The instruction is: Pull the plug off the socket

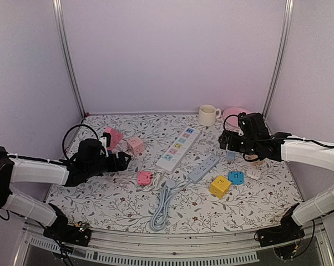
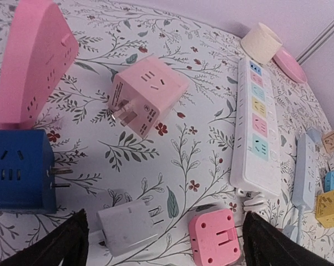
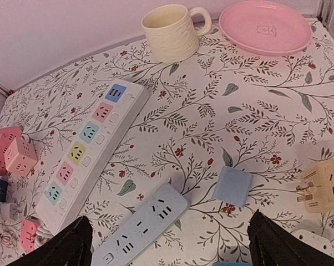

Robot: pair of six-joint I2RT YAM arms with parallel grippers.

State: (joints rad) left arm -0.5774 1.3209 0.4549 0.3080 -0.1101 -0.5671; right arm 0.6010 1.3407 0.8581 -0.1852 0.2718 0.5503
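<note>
Left hand (image 1: 121, 162) is hovering spread, empty, over a white adapter (image 2: 128, 226); white strip (image 1: 179, 149) and blue strip (image 1: 205, 168) are showing bare sockets; blue cube (image 3: 233, 185) is lying loose beside the blue strip; right hand (image 1: 229, 141) is hovering spread, empty: pulling seems done

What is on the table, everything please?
mug: 1, cream, back right
plate: 1, pink, back right
long power strip: 1, white, coloured sockets, centre
short power strip: 1, pale blue, centre right
coiled cable: 1, grey, front centre
pink adapters: 3, pink, left of long strip
navy cube: 1, navy, left
white plug: 1, white, left
yellow cube: 1, yellow, front right
blue adapter: 1, bright blue, beside yellow cube
beige adapter: 1, beige, right
pale block: 1, light blue, right
left arm, right arm: 2, white-black, jaws open
</note>
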